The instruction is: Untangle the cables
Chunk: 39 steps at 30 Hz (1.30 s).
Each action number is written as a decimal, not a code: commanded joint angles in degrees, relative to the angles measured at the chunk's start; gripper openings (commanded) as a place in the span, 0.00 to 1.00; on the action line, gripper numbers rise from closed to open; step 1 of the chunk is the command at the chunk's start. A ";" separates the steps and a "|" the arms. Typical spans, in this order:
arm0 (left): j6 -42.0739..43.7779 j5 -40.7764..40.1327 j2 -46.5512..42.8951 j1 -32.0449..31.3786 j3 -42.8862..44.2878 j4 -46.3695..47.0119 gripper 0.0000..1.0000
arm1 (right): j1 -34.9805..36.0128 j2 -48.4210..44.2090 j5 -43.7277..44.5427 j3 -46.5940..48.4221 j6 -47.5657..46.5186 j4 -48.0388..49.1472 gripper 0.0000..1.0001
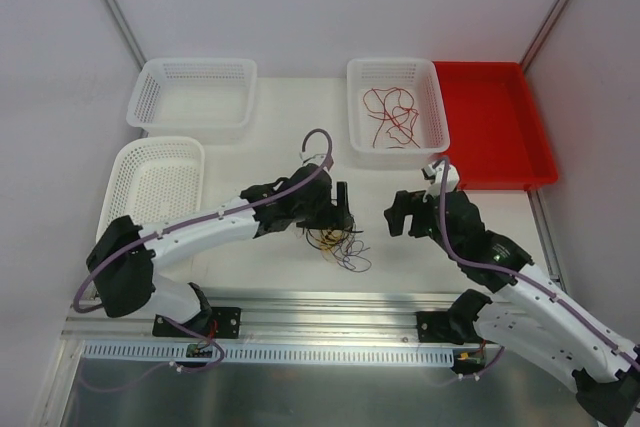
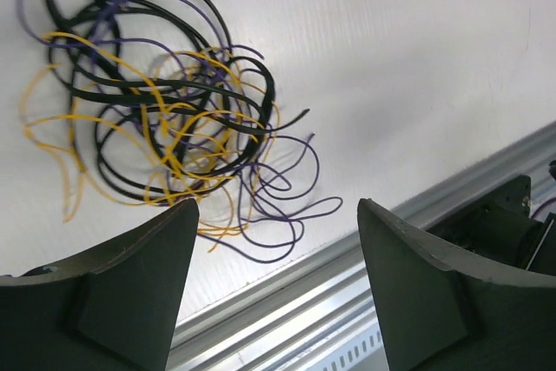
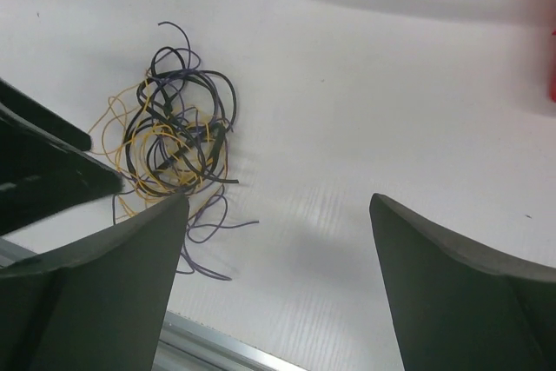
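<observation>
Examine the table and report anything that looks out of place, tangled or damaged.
The yellow, black and purple cables lie knotted in one heap near the front edge of the table. A red cable lies apart from them, alone in the white basket beside the red tray. Nothing looks damaged.

The tangle of cables (image 1: 338, 242) lies on the table (image 1: 270, 162) near its front edge. At one o'clock, a basket (image 1: 395, 63) holds a single cable (image 1: 390, 117), with a tray (image 1: 495, 127) touching the basket's three o'clock side. At ten o'clock sit a near basket (image 1: 153, 187) and, behind it, a far basket (image 1: 193, 97).
</observation>
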 commanded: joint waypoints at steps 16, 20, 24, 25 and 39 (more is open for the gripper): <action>-4.13 -12.46 3.42 5.94 2.26 -10.19 0.44 | 0.11 5.40 -5.46 0.85 0.22 3.10 0.89; -5.37 -12.81 6.33 6.38 3.59 -10.11 0.40 | 0.02 5.49 -6.16 0.33 0.22 3.54 0.89; -6.07 -12.46 8.53 6.47 4.99 -9.93 0.36 | 0.02 5.58 -6.60 -0.03 -0.04 3.72 0.89; -6.24 -12.38 9.23 6.47 5.34 -10.02 0.36 | 0.11 5.66 -6.77 -0.11 -0.22 3.89 0.90; -8.53 -8.95 12.31 6.47 4.03 -9.41 0.13 | 0.02 14.97 -13.36 -0.82 1.19 11.00 0.89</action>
